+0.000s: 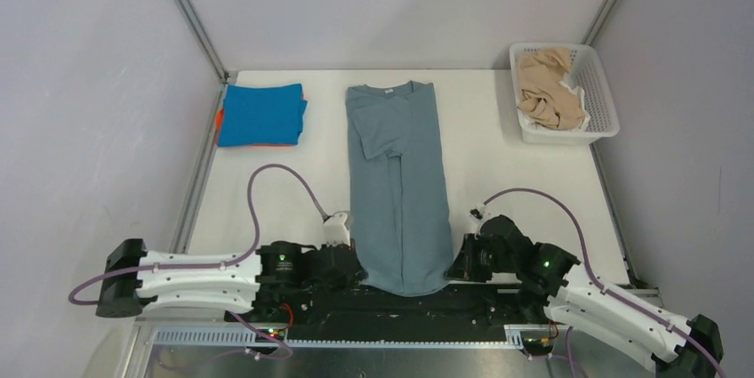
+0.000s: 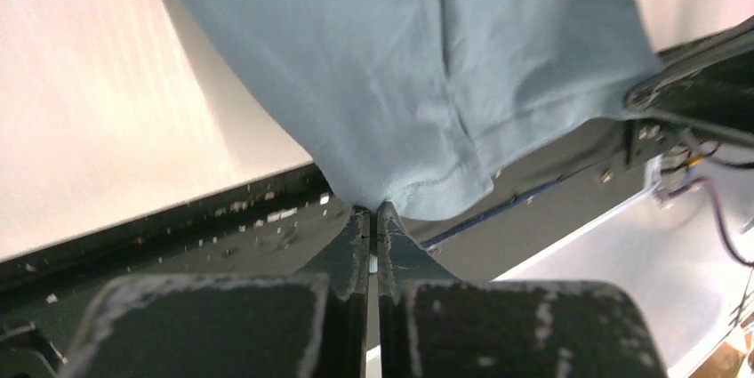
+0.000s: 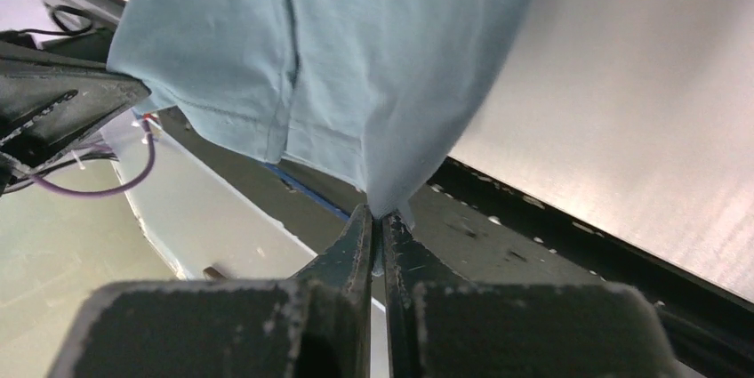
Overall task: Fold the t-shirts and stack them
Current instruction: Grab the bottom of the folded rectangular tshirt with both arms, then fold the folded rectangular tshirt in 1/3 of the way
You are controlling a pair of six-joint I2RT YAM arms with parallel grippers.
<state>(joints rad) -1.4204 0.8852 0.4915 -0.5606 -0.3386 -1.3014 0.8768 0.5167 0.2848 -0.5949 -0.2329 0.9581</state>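
A grey-blue t-shirt (image 1: pixel 397 178) lies in a long narrow fold down the middle of the table, collar at the far end, hem hanging over the near edge. My left gripper (image 1: pixel 360 273) is shut on the hem's left corner (image 2: pixel 369 196). My right gripper (image 1: pixel 451 271) is shut on the hem's right corner (image 3: pixel 384 200). A folded bright blue t-shirt (image 1: pixel 260 114) rests on an orange one (image 1: pixel 219 120) at the far left. Crumpled beige t-shirts (image 1: pixel 547 87) fill the basket.
The white lattice basket (image 1: pixel 597 93) stands at the far right corner. A black rail (image 1: pixel 400 302) runs along the near table edge under the hem, between the two arm bases. Purple cables (image 1: pixel 267 178) loop over the table by each arm.
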